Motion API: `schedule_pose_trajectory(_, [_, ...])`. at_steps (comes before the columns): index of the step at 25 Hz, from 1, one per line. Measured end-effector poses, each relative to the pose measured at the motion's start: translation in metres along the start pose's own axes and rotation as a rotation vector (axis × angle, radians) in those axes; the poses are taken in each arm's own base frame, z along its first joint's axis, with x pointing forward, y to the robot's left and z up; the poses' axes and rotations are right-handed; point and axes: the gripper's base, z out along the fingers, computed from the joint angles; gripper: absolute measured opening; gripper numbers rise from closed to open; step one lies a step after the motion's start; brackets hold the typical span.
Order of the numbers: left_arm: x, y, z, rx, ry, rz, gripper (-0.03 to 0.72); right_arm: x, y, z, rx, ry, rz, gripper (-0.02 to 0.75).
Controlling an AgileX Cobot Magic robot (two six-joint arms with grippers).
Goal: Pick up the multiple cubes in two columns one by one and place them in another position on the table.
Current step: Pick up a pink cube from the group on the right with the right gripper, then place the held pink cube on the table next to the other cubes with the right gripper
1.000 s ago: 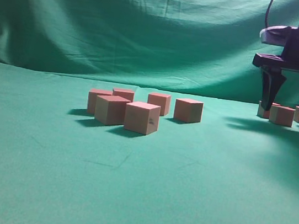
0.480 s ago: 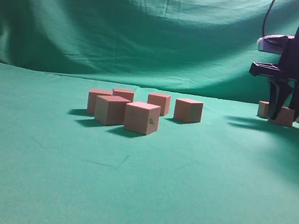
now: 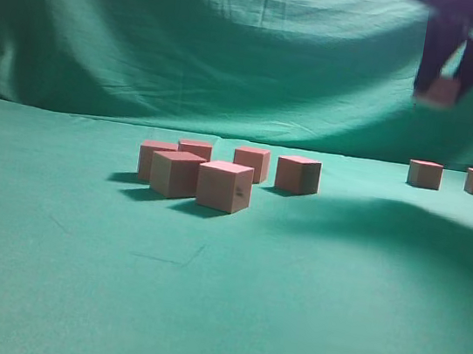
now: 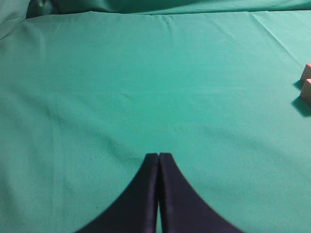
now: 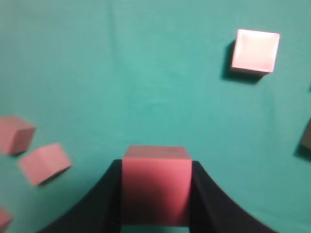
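The outside camera sits low, nearly at cube height, looking along the tabletop (image 3: 200,313) toward the draped backdrop (image 3: 236,54); the cluster of cubes (image 3: 219,175) stands in the middle distance, and my right arm shows only at the top right edge, blurred. My left wrist camera looks forward and down over bare cloth from close above, my left fingers (image 4: 158,189) at its bottom edge and two cubes just showing at its right edge. My right wrist camera points almost straight down from higher up, my right fingers (image 5: 201,194) at its bottom edge. It shares scattered cubes with the outside view.
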Motion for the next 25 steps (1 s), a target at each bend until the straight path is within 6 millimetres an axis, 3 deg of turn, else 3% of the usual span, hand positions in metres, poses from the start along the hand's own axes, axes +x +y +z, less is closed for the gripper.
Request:
schedule_pose_trajectory(6, [0.0, 0.0, 0.0, 0.0, 0.0, 0.0, 0.0, 0.014, 0.023, -0.063, -0.042, -0.055, -0.036, 0.268])
schedule_pose_trajectory(13, [0.0, 0.0, 0.0, 0.0, 0.0, 0.0, 0.0, 0.059, 0.038, -0.096, -0.087, -0.061, -0.017, 0.268])
schedule_pose_trajectory(18, [0.0, 0.0, 0.0, 0.0, 0.0, 0.0, 0.0, 0.098, 0.062, -0.102, -0.176, -0.063, -0.042, 0.268])
schedule_pose_trajectory(25, [0.0, 0.0, 0.0, 0.0, 0.0, 0.0, 0.0, 0.142, 0.137, -0.067, -0.256, 0.047, -0.339, 0.268])
